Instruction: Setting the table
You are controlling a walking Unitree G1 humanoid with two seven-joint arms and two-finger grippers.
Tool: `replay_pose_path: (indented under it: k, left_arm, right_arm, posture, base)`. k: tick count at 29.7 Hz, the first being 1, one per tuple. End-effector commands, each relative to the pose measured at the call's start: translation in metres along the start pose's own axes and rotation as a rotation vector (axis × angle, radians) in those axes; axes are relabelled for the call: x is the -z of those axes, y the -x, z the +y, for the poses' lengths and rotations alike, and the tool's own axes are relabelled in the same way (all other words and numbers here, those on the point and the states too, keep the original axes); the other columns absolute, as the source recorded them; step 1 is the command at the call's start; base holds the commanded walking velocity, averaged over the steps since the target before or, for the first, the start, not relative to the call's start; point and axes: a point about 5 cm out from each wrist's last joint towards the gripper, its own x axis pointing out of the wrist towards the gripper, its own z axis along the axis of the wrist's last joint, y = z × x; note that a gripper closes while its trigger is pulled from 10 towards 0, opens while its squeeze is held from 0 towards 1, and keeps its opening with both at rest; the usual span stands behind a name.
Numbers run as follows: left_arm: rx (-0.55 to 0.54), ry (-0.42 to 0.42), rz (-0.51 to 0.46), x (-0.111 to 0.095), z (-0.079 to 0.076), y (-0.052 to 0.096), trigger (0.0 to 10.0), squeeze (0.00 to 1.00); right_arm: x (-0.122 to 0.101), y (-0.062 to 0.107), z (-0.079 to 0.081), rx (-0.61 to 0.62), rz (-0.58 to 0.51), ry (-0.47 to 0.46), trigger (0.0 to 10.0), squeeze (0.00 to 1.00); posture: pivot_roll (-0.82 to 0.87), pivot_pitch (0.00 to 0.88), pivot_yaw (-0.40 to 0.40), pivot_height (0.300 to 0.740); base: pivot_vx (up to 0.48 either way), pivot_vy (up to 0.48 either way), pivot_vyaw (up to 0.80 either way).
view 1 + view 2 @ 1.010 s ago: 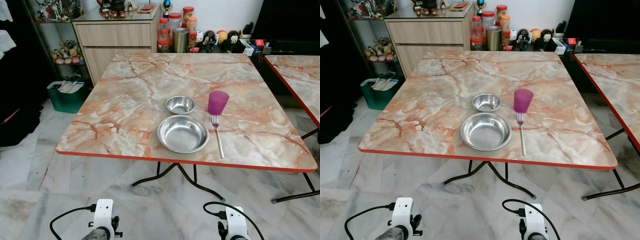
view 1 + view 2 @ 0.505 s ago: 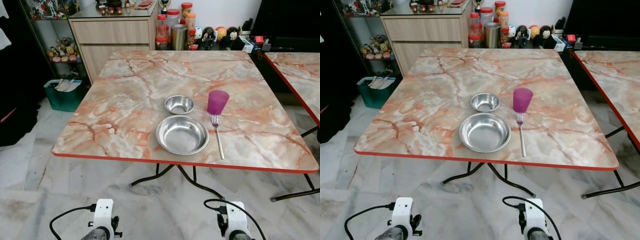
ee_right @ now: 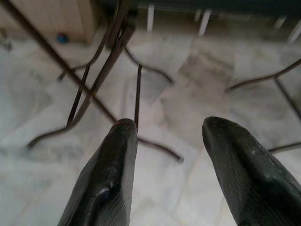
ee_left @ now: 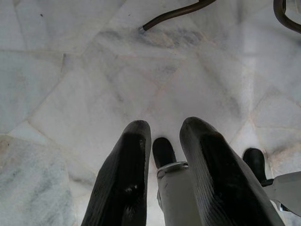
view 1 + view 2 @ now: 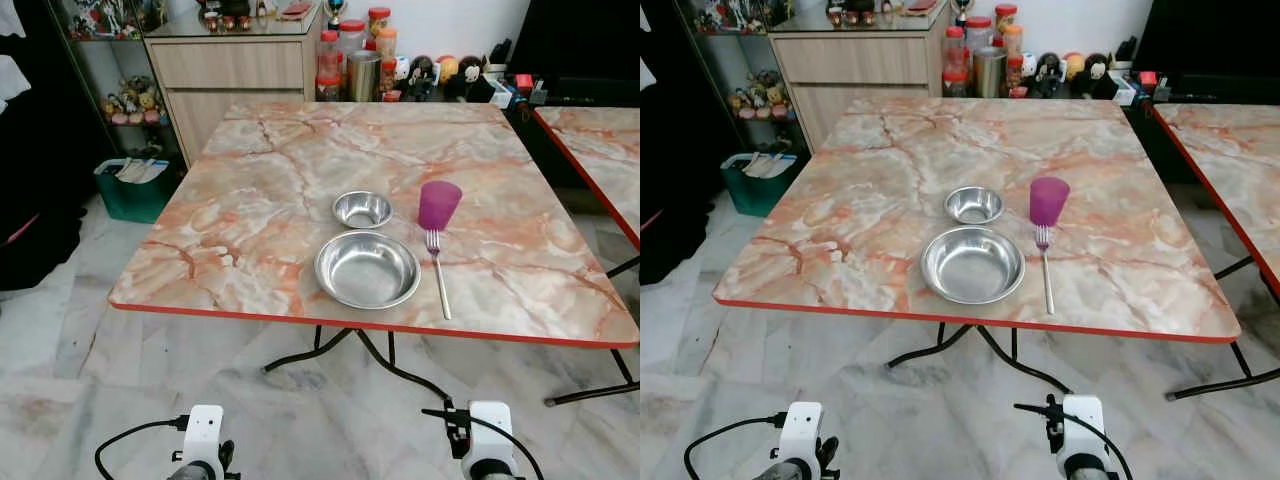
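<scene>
the table setting lies near the front edge of the marble-patterned counter (image 5: 250, 200) ahead of me: a large steel bowl (image 5: 367, 269) sits closest to the red-trimmed front edge, a small steel bowl (image 5: 362, 209) stands just behind it, apart from it, and a purple cup (image 5: 439, 204) stands upright to the right of the small bowl. a fork (image 5: 438, 272) lies flat just right of the large bowl, its tines toward the cup and its handle toward the front edge. my left tool (image 4: 162, 136) hangs low over the pale marble floor (image 5: 60, 350), its two black fingers (image 4: 124, 179) a little apart with nothing between them but my own foot below. my right tool (image 3: 169, 132) also hangs low, fingers spread wide and empty, looking at the dark folding legs (image 3: 94, 80) under the counter. beyond the far edge stands a wooden cabinet (image 5: 235, 70) with red-lidded jars (image 5: 330, 55) and a metal canister (image 5: 362, 75) beside it, and a row of small figurines (image 5: 430, 72). a green bin (image 5: 135, 190) sits on the floor to the left, and part of a second counter (image 5: 595, 150) shows at the right.
</scene>
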Motion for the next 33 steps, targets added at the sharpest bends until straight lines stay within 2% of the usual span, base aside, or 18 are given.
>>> replay_pose_path:
  k: [1,7,9,11,15,18,20,24,27,33]
  left_arm:
    - [0.001,-0.014,0.014,0.002,0.001,0.001,10.0,0.0]
    - [-0.002,-0.013,0.011,0.001,0.002,0.0,10.0,0.0]
    - [-0.004,-0.01,0.009,0.0,0.003,0.0,10.0,0.0]
    - [-0.005,-0.008,0.008,0.0,0.003,0.0,10.0,0.0]
    - [-0.005,-0.008,0.008,0.0,0.003,0.0,10.0,0.0]
    - [-0.009,-0.001,0.008,0.0,0.003,0.0,10.0,0.0]
    - [-0.012,-0.004,0.009,0.001,0.003,0.0,10.0,0.0]
    - [-0.011,-0.011,0.009,0.0,0.001,0.0,10.0,0.0]
    - [-0.01,-0.008,-0.006,-0.004,0.0,-0.001,10.0,0.0]
    - [-0.013,0.003,-0.012,-0.006,0.001,-0.002,10.0,0.0]
  right_arm:
    - [-0.012,-0.002,0.001,0.005,-0.064,0.005,10.0,0.0]
    - [-0.04,-0.003,0.0,0.008,-0.179,0.036,10.0,0.0]
    - [-0.063,-0.008,0.001,0.028,-0.257,0.021,10.0,0.0]
    - [-0.074,-0.01,0.004,0.023,-0.292,0.019,10.0,0.0]
    - [-0.078,-0.009,0.004,0.021,-0.299,0.019,10.0,0.0]
    - [-0.103,-0.014,0.01,0.01,-0.364,0.014,10.0,0.0]
    - [-0.111,-0.023,0.013,-0.002,-0.37,0.034,10.0,0.0]
    - [-0.116,-0.033,0.01,0.013,-0.363,0.028,10.0,0.0]
    - [-0.139,-0.052,0.01,0.042,-0.374,-0.041,10.0,0.0]
    - [-0.152,-0.057,0.015,0.032,-0.399,-0.038,10.0,0.0]
  posture:
    - [-0.04,0.0,0.036,0.74]
    - [-0.05,0.0,0.041,0.74]
    - [-0.05,0.0,0.041,0.74]
    - [-0.05,0.0,0.04,0.74]
    - [-0.05,0.0,0.04,0.74]
    - [-0.04,0.0,0.035,0.74]
    - [-0.04,0.0,0.037,0.74]
    - [-0.05,0.0,0.043,0.74]
    - [-0.05,0.0,0.05,0.74]
    - [-0.04,0.0,0.047,0.74]
  base:
    - [0.0,0.0,0.0]
    - [0.0,0.0,0.0]
    - [0.0,0.0,0.0]
    - [0.0,0.0,0.0]
    - [0.0,0.0,0.0]
    - [0.0,0.0,0.0]
    - [0.0,0.0,0.0]
    - [0.0,0.0,0.0]
    - [0.0,0.0,0.0]
    - [0.0,0.0,0.0]
